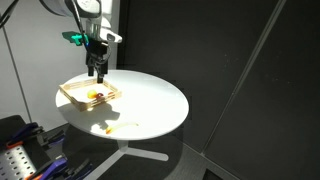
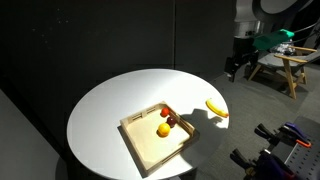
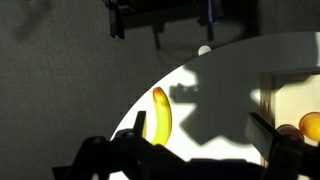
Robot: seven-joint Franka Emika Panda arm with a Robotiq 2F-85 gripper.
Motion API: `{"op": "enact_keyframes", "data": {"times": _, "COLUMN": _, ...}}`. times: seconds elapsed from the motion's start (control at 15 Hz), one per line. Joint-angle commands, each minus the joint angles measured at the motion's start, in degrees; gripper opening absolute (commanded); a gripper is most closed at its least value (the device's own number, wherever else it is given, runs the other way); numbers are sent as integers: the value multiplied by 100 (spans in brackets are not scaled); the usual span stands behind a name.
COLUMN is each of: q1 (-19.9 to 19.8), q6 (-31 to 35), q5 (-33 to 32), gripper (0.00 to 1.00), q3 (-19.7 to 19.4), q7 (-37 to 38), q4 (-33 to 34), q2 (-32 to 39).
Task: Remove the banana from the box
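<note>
We see the gripper (image 1: 97, 70) hanging raised above the round white table (image 2: 100, 115), with its jaws spread wide and nothing held between them. In the wrist view its dark fingers (image 3: 105, 160) stand well apart at the bottom edge. The banana (image 3: 160, 115) lies on the bare tabletop beyond them, untouched and beside the arm's shadow. In an exterior view the banana (image 2: 217, 107) rests flat outside the box (image 2: 150, 150), near one of its corners and close to the table's rim. The box is a shallow light-wood tray. In the corner nearest the banana it holds a yellow-orange piece (image 2: 163, 130) and small red pieces (image 2: 172, 121), grouped closely together.
</note>
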Motion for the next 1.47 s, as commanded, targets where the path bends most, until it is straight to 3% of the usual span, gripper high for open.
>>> {"op": "enact_keyframes", "data": {"times": 0.0, "q1": -70, "q6": -342, "q5": 212, "gripper": 100, "q3": 26, "q7": -557, "q4": -216, "q2": -588}}
{"op": "enact_keyframes", "data": {"times": 0.53, "q1": 44, "q6": -601, "q5": 448, "gripper": 100, "q3": 32, "q7": -1518, "q4": -396, "q2": -1316}}
{"op": "enact_keyframes", "data": {"times": 1.4, "q1": -7, "q6": -918, "q5": 350, "gripper": 100, "q3": 273, "q7": -1257, "q4": -435, "q2": -2073}}
